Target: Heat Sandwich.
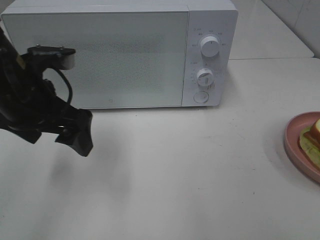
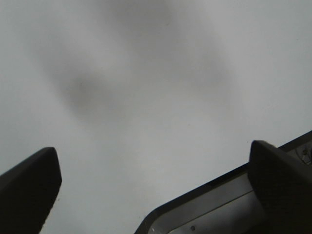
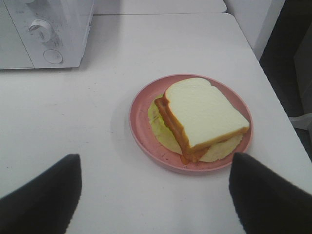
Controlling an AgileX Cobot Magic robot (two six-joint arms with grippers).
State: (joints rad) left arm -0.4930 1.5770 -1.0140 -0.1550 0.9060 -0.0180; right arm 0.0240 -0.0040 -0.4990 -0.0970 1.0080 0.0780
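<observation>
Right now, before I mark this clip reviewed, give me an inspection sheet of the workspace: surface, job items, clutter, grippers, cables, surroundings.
Surface: white table, bare in the middle, faint shadows only.
Job's things: sandwich lies on the pink plate at the table's right edge; microwave at the back, door shut.
Clutter: nothing seen.
Grippers: left gripper open, empty, over the table near the microwave's lower left corner; right gripper open, empty, short of the plate, not touching it.
Cables: a black cable loops along the left arm, off the table.
Surroundings: second white table surface behind the microwave; dark floor gap beyond the table's right side.
</observation>
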